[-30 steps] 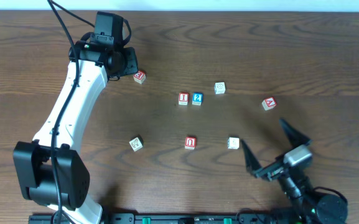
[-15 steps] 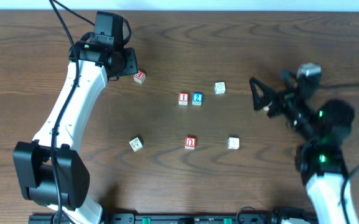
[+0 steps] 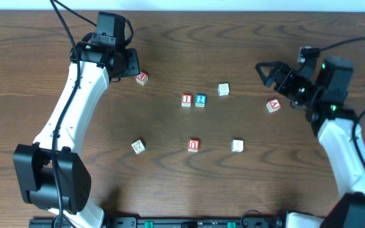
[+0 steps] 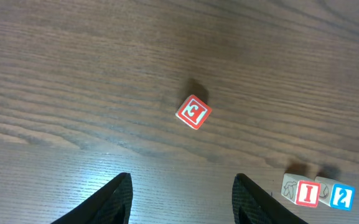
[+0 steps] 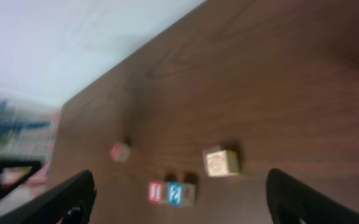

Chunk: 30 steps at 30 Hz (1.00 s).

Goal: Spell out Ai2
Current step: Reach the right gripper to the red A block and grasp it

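The red "I" cube (image 3: 186, 100) and the blue "2" cube (image 3: 200, 100) stand side by side, touching, at mid-table. The red "A" cube (image 3: 272, 105) lies alone to the right. My right gripper (image 3: 270, 78) is open and empty, just above and left of the "A" cube. In the right wrist view its fingers (image 5: 180, 173) frame the "I" cube (image 5: 156, 191) and the "2" cube (image 5: 175, 193); the "A" is out of that view. My left gripper (image 3: 131, 63) is open and empty at the back left. The left wrist view (image 4: 182, 177) shows the "I" cube (image 4: 307, 193) and the "2" cube (image 4: 341, 196).
A red-framed cube (image 3: 142, 77) lies beside the left gripper and shows in the left wrist view (image 4: 193, 112). A pale cube (image 3: 223, 89) sits behind the "2". A red "U" cube (image 3: 194, 145) and two pale cubes (image 3: 236, 145), (image 3: 138, 146) lie nearer the front.
My right arm has swung from the front right of the table up to the back right, and its open gripper is now next to the "A" cube. The left arm has not moved.
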Tool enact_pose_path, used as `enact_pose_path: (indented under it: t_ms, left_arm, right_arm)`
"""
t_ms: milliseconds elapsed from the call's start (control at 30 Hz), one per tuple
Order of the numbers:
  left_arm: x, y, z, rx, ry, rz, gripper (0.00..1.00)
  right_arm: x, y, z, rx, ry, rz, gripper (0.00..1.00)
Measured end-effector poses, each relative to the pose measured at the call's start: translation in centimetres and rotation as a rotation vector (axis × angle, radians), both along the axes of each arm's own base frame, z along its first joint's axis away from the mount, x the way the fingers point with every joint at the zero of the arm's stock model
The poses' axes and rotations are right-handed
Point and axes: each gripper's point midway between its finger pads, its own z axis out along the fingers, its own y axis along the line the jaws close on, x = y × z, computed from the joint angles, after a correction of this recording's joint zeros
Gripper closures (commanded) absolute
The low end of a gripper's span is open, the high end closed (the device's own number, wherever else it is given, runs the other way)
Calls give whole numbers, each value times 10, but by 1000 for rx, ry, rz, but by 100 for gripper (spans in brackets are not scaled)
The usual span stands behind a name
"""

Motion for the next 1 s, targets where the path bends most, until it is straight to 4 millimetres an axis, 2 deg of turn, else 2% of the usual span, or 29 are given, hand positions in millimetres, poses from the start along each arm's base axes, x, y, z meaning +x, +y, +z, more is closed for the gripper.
enact_pose_path:
  t_ms: [167,333,567,700,1000]
  left_arm:
    - [0,0,0,1,-1,-2,47]
    - [1,0,0,3,-5,-6,46]
    - [1,0,1,3,-5,-7,48]
    - [1,0,0,3,-4,-7,46]
    - [1,3,0,3,-4,0,46]
  right_arm:
    - [-4,-23,-13,-72,248,-137,20]
    - [-13,-34,-24,-95,392,-268,25]
    - [-22,-43,-96,-88,655,-398,28]
    - [-26,-51,-120,-114,731,-453,28]
    - [-31,-59,-142,-148,793,-510,28]
